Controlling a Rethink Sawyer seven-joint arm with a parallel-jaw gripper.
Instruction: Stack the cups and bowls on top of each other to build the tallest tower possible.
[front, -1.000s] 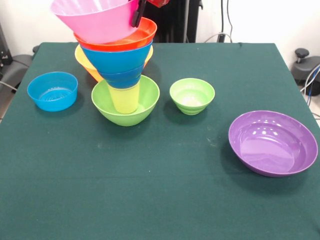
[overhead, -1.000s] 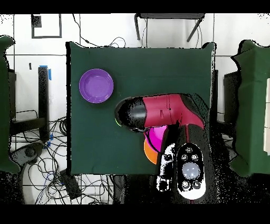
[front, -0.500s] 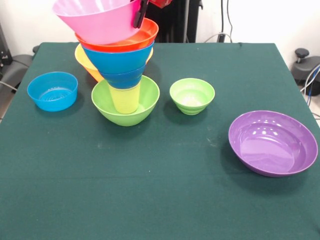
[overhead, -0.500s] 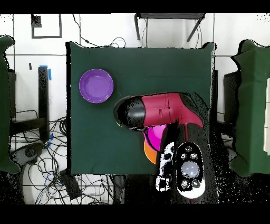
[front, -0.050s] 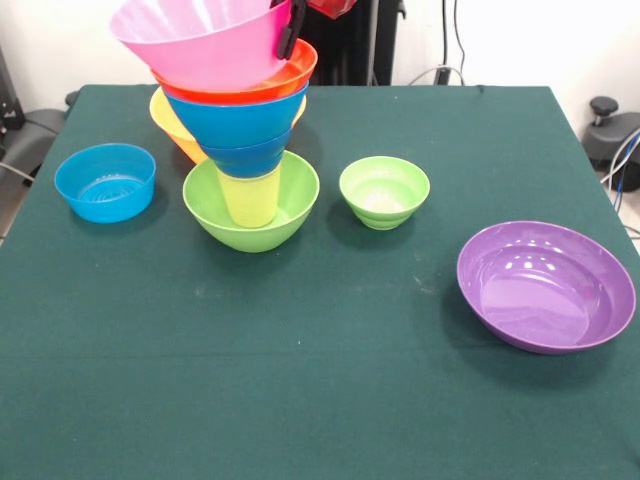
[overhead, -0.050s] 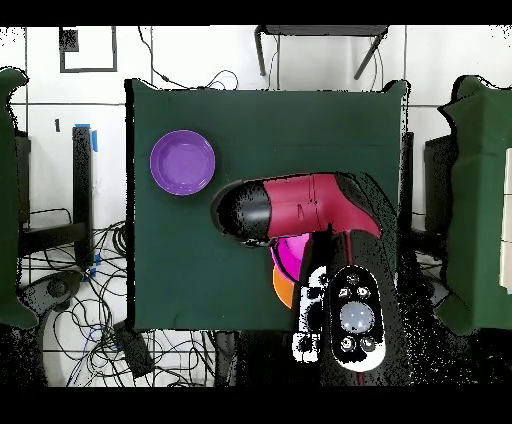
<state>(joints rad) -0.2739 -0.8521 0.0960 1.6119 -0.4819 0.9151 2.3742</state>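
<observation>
The tower stands at the back left of the table: a large lime-green bowl (front, -0.050s: 292, 212) holds the yellow ribbed cup (front, -0.050s: 248, 200). Two blue bowls (front, -0.050s: 236, 122) sit on the cup, then a red-orange bowl (front, -0.050s: 288, 70). The pink bowl (front, -0.050s: 200, 45) is on top, tilted. My gripper (front, -0.050s: 285, 42) comes down from the top edge and is shut on the pink bowl's right rim, with one black finger outside the wall. In the overhead view the arm (overhead, -0.050s: 300, 205) covers the tower, and only the pink bowl's edge (overhead, -0.050s: 290, 258) and an orange rim show.
An orange-yellow bowl (front, -0.050s: 168, 118) lies behind the tower, partly hidden. A low light-blue bowl (front, -0.050s: 105, 182) sits to the tower's left and a small green bowl (front, -0.050s: 384, 192) to its right. A wide purple bowl (front, -0.050s: 546, 286) rests at the right edge, seen from above as the purple bowl (overhead, -0.050s: 183, 162).
The gripper and the pink bowl's rim have shifted slightly right and down in the front view. The rest of the tower and the loose bowls have not moved.
</observation>
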